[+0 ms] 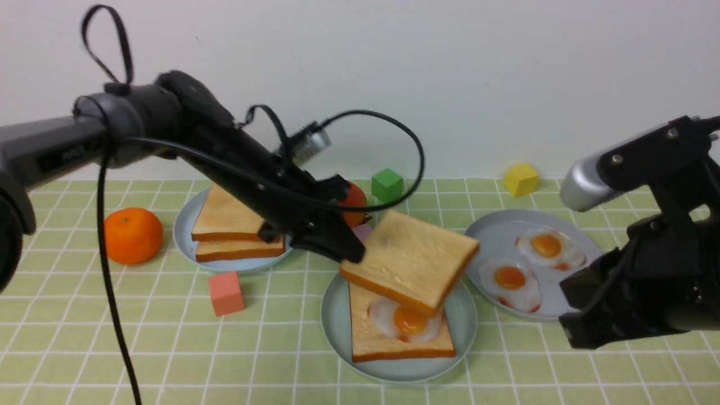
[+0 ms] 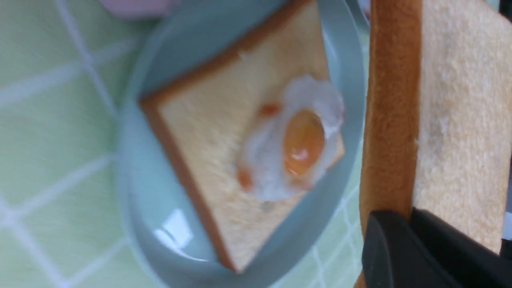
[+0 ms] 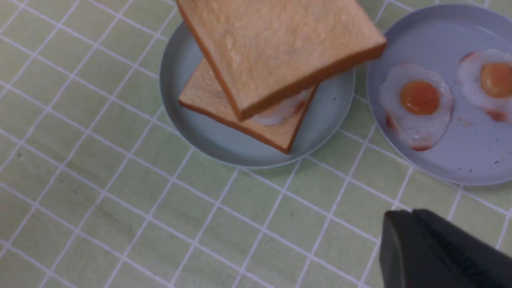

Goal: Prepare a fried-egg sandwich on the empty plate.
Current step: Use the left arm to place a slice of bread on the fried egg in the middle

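No readable text, labels or numbers; markings on the left arm (image 1: 62, 149) are too blurred

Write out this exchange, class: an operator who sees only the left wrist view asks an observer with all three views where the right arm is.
Observer: The right gripper hangs beside the plate of spare eggs, holding nothing.
Operator: How many eggs are there?
Observer: Two fried eggs lie on it.
Operator: Any spare toast?
Observer: Two slices sit stacked on the far-left plate.
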{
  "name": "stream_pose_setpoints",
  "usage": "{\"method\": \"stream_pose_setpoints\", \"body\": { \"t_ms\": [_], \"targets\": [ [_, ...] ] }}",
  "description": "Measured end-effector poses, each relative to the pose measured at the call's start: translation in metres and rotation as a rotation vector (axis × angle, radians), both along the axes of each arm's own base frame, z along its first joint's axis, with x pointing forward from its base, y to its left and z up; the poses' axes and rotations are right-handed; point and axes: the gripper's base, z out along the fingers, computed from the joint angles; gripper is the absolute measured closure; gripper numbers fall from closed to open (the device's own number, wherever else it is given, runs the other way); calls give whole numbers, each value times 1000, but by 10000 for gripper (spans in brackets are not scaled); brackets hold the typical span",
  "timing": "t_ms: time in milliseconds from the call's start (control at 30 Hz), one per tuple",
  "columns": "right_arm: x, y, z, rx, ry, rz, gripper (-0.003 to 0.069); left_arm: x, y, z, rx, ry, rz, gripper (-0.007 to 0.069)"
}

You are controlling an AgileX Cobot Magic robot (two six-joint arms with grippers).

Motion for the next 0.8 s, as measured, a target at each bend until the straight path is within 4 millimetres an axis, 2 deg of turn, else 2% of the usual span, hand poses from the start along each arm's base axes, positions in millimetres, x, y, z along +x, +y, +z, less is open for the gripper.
{"method": "stream_pose_setpoints", "body": {
  "t_ms": [133,233,300,467,600,800],
  "targets": [
    [2,-2,0,0,-9,-40,671,-15,-10,-5,-22,14,70,610],
    [3,-4,1,-4,-19,-67,671,-29,-14,0,-21,-23,134,610],
    [5,-6,2,-17,-38,-90,671,-44,-17,3,-3,-74,211,610],
    [6,-8,2,-23,-53,-107,670,-64,-23,-8,54,-145,322,610],
    [6,-8,2,-26,-52,-110,670,-72,-26,-20,75,-141,375,610],
    [6,-9,2,-36,-46,-112,669,-70,-23,-21,80,-146,402,610]
  ]
}}
